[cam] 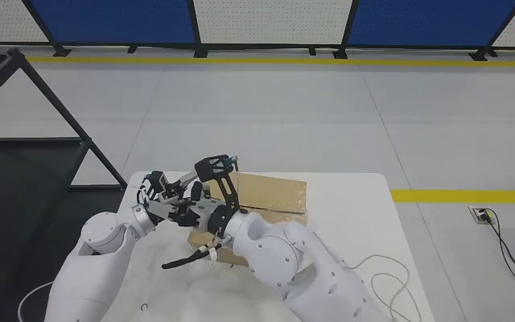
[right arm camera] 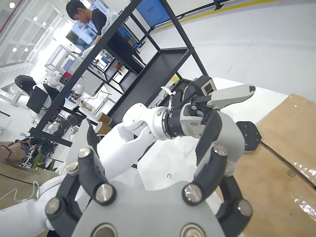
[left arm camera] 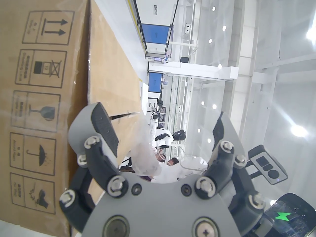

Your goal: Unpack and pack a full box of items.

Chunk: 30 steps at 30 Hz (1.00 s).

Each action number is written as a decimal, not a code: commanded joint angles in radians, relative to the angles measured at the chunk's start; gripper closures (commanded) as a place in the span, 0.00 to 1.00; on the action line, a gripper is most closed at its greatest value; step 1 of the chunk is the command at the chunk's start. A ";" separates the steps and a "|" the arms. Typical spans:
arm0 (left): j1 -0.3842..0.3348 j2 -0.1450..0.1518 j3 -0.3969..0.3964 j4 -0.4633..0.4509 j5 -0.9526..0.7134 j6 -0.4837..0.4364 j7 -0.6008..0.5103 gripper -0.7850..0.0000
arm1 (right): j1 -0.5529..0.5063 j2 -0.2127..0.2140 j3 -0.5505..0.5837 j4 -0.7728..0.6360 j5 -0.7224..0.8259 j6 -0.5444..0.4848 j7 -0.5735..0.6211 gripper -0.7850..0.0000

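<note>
The left gripper stands spread wide with nothing clamped. One finger pad is right at the upper corner of the cardboard box; whether it touches, I cannot tell. The right gripper is also wide apart and empty, just beside the same end of the box and facing the left one. The box lies closed, its top flaps taped, on the white table.

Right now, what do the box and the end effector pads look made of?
Box: matte brown cardboard, likely corrugated; handling symbols are printed straight on its side. Tape on its seam: clear glossy plastic, it glints. Pads: black, probably rubber; dull, with a fine dotted grip texture.
</note>
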 commanded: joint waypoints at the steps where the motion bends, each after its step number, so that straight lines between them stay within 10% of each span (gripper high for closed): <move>1: 0.001 0.001 -0.001 -0.003 0.002 0.004 0.000 0.00 | -0.038 0.016 0.036 -0.055 -0.040 0.010 0.058 0.00; 10: -0.011 -0.001 0.013 -0.008 0.011 0.014 0.002 0.00 | -0.291 0.079 0.226 -0.273 -0.118 0.157 0.239 0.00; 24: -0.013 -0.001 0.021 -0.005 0.019 0.018 0.012 0.00 | -0.384 0.076 0.285 -0.182 0.042 0.181 0.123 0.00; 30: -0.009 0.000 0.022 -0.014 0.022 0.021 0.014 0.00 | -0.472 0.084 0.330 -0.273 0.016 0.041 -0.028 0.00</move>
